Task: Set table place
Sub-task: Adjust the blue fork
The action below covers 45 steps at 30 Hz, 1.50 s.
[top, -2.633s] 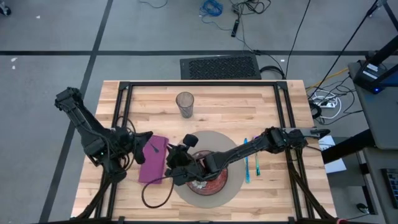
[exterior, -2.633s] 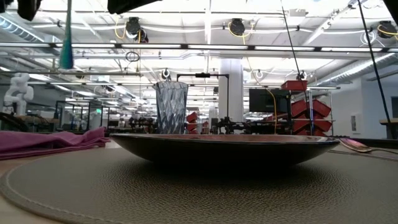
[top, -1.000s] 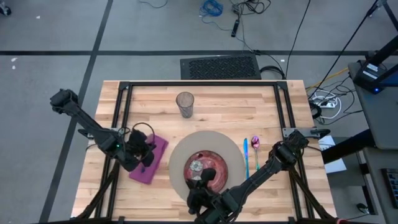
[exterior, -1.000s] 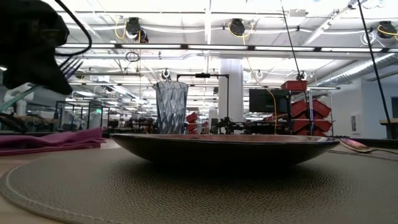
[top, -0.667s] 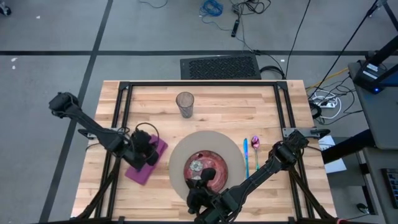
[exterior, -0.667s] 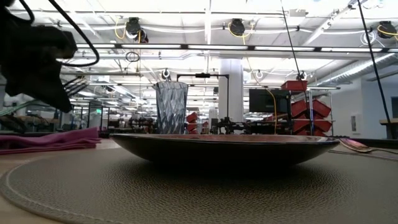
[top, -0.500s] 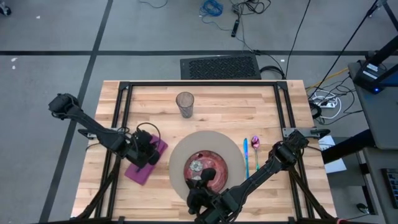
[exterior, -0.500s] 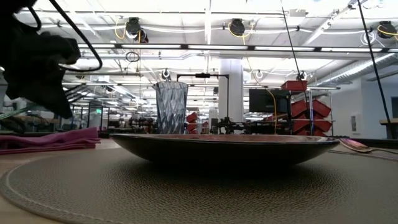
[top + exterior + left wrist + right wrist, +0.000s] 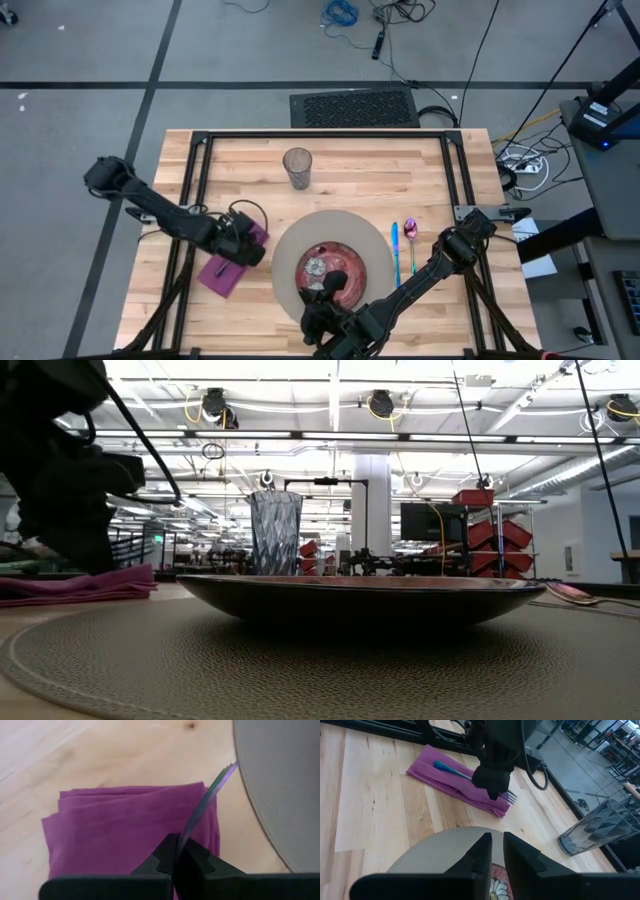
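Left fingers [image 9: 176, 851] pinch a fork [image 9: 470, 778] over the napkin [image 9: 228, 262] (at the mat's [image 9: 345, 228] nine o'clock); right fingers [image 9: 495, 851] nearly together, empty.

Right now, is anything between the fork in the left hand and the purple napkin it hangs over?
Nothing visible. The left hand is shut on the fork, holding it just above the purple napkin. The napkin's top is bare, and the mat lies beside it, not across it.
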Available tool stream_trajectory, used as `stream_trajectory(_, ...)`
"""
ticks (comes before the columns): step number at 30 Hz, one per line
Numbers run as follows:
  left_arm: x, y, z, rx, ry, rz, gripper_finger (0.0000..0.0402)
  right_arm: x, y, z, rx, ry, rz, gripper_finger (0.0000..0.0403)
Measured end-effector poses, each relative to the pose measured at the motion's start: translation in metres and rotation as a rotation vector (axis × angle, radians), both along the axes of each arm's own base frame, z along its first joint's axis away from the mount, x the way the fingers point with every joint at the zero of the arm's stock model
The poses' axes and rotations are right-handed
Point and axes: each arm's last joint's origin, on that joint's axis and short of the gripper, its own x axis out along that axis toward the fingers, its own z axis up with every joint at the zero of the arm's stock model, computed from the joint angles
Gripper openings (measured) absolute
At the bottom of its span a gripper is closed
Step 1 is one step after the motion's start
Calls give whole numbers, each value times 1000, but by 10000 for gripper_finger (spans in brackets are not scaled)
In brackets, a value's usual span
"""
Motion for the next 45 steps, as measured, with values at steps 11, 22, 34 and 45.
stream_trajectory(11, 2, 2, -2, -8, 27, -9, 0, -1, 0, 0, -4, 6, 2, 34)
stream_trajectory(22, 1, 3, -2, 9, 48, -31, 93, -2, 2, 0, -5, 7, 6, 34)
stream_trajectory(34, -1, 4, 9, 69, 138, -45, 103, -3, 2, 0, -4, 9, 8, 34)
stream_trajectory(45, -2, -1, 14, -46, 222, -112, 103, -6, 6, 0, -6, 15, 19, 34)
